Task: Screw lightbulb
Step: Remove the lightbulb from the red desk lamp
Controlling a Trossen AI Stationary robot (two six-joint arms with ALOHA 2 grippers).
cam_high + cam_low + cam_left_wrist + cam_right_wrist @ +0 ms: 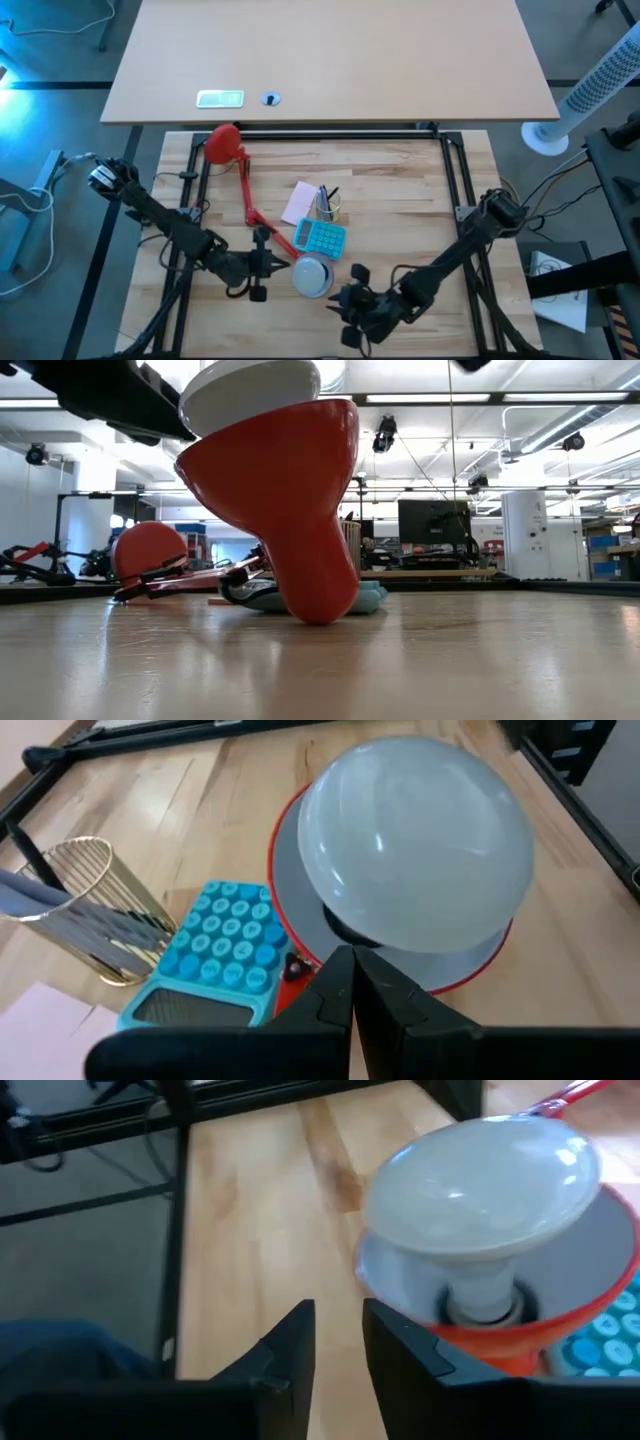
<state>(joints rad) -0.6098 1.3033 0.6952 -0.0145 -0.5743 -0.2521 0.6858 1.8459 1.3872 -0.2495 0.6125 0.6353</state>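
The bulb (480, 1190) sits neck-down in the red shade (560, 1335) at the near edge of the bench (400, 170), between both arms. It looks light, smooth, slippery and breakable, so hold the domed head's rim gently. The right pincer (338, 1342) is slightly spread, empty, just beside it. The left pincer (352, 982) is pressed together beside the shade. Farther off lies a blue calculator (322, 237)

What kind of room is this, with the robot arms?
Probably a robotics lab or workshop: two arms work at a wooden table, with another desk behind it, and monitors and ceiling strip lights beyond.
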